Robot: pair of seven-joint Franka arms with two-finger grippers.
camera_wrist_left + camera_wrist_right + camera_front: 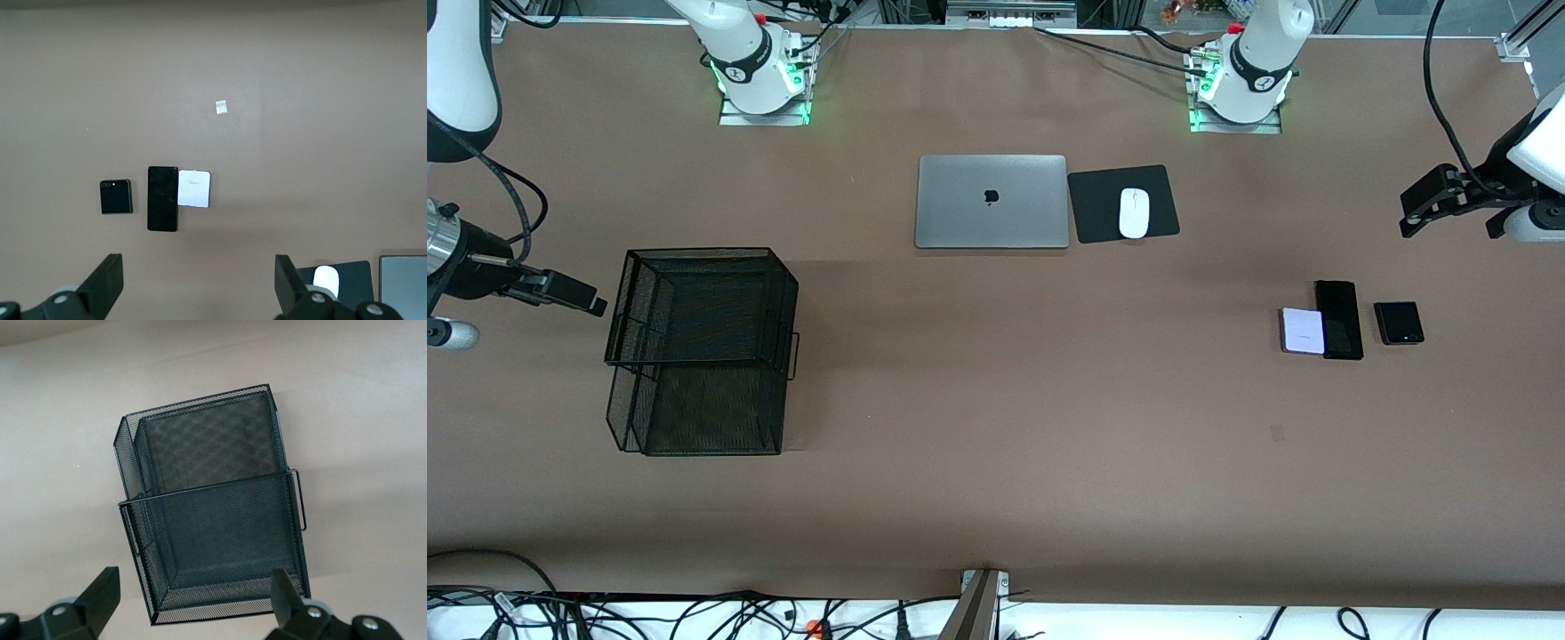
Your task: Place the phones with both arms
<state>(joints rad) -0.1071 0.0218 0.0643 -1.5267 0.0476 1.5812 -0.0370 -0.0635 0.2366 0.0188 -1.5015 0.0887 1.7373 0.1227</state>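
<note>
Hanging with jaws spread and empty, the left gripper (1427, 209) waits above the brown counter (996, 462), just off the row formed by the white-lavender squarish phone (1303, 331), long black slab phone (1339, 319) and small black squarish phone (1398, 323). Beside the black wire-mesh tray (698, 351), the right gripper (578, 295) hangs with jaws spread too.

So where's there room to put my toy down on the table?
Lots of bare table nearer the camera than everything, and a wide gap between the mesh tray and the phones. It's crowded where the three phones sit side by side, and where the laptop meets the mouse pad.
</note>
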